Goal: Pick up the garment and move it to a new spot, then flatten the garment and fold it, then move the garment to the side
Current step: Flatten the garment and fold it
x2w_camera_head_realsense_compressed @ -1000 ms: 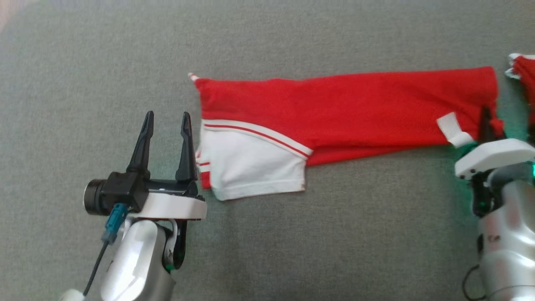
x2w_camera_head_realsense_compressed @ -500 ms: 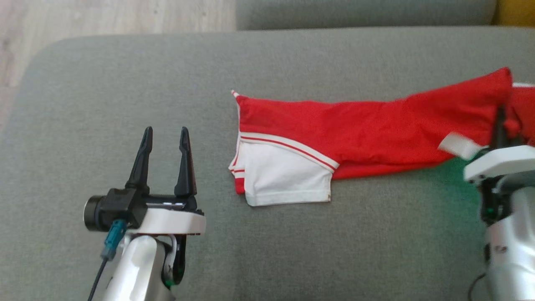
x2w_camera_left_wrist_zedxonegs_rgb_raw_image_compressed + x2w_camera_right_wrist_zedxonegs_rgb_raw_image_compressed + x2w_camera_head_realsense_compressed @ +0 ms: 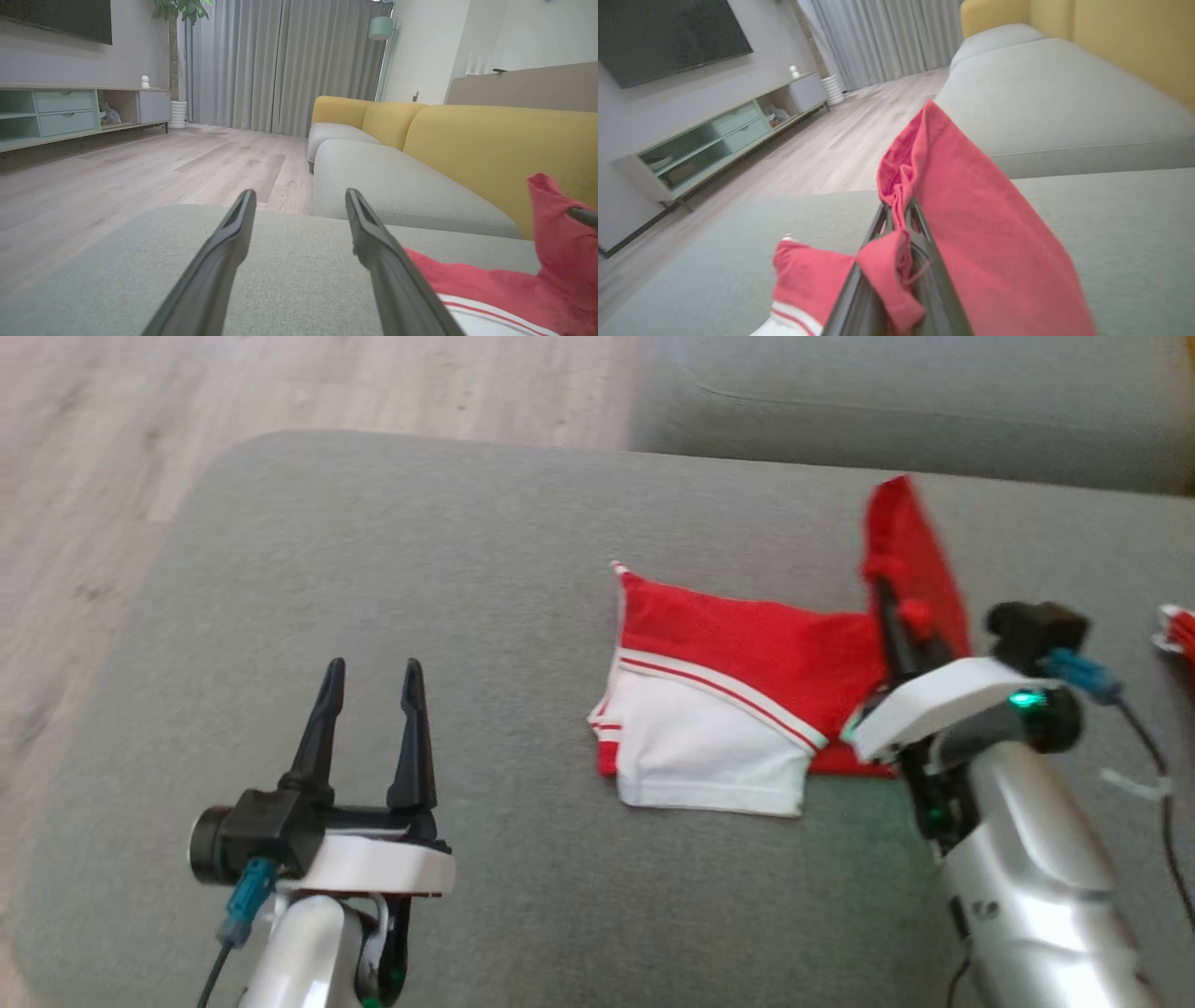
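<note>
right claw: my right gripper (image 3: 885, 593) is clamped shut on a bunched red end of the garment (image 3: 728, 709). In the right wrist view, cloth (image 3: 971, 210) is pinched between my fingertips (image 3: 899, 205) and drapes down over both fingers.
left claw: my left gripper (image 3: 373, 665) has its fingers spread wide and holds nothing. It hovers over bare cushion, left of the garment and clear of it.
garment position: on the grey sofa cushion (image 3: 467, 569), right of centre in the head view. The white panel with red-white stripes lies flat on the side nearest my left claw. The red end at my right claw is lifted off the cushion and stands up above the rest.
left wrist view: my fingers (image 3: 300, 193) frame bare cushion. The garment (image 3: 490, 284) sits low right, with its raised red end at the right edge.
edge item: red-white cloth (image 3: 1178, 627) at the far right of the head view, too blurred to identify.
surroundings: wood floor (image 3: 280, 383) beyond the cushion, yellow sofa back (image 3: 490, 140), grey curtain (image 3: 280, 60).
</note>
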Tool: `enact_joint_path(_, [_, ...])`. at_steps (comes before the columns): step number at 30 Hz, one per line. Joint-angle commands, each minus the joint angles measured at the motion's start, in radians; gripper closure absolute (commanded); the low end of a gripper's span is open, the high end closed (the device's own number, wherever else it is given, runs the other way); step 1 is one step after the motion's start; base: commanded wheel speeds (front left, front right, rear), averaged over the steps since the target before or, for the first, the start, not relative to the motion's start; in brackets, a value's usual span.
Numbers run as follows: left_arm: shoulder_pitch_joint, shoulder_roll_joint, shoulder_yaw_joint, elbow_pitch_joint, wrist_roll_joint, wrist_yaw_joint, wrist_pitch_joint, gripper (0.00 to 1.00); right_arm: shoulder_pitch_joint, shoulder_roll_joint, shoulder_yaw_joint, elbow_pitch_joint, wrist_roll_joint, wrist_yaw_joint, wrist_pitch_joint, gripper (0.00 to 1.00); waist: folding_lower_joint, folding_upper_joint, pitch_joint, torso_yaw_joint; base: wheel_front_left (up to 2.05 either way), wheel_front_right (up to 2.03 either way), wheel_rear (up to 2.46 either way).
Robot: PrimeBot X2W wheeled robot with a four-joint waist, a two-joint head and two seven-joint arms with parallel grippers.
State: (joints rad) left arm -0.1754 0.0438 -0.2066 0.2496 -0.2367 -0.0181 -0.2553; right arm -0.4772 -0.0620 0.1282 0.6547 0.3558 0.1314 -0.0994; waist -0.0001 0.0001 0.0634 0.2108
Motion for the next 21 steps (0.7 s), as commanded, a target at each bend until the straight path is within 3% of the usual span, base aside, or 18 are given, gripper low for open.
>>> enact_joint_path(1, [-0.026, 0.006, 0.023, -0.033, 0.002, 0.001, -0.006, 0.00, -0.029, 0.011, 0.035, -0.028, 0.011, -0.001, -0.009, 1.00, 0.0001, -0.0001, 0.000, 0.033, 0.00, 0.00, 0.00])
enact_joint_path(10, [-0.024, 0.006, -0.020, -0.037, -0.019, 0.001, -0.006, 0.00, -0.039, 0.012, 0.227, 0.056, 0.091, -0.001, -0.046, 1.00, 0.0001, -0.0001, 0.024, 0.134, 0.00, 0.00, 0.00])
enact_joint_path(21, [-0.040, 0.006, -0.050, -0.049, -0.033, 0.018, -0.006, 0.00, -0.080, 0.012, 0.327, 0.181, 0.176, -0.001, -0.085, 1.00, 0.0001, -0.0001, 0.066, 0.206, 0.00, 0.00, 0.00])
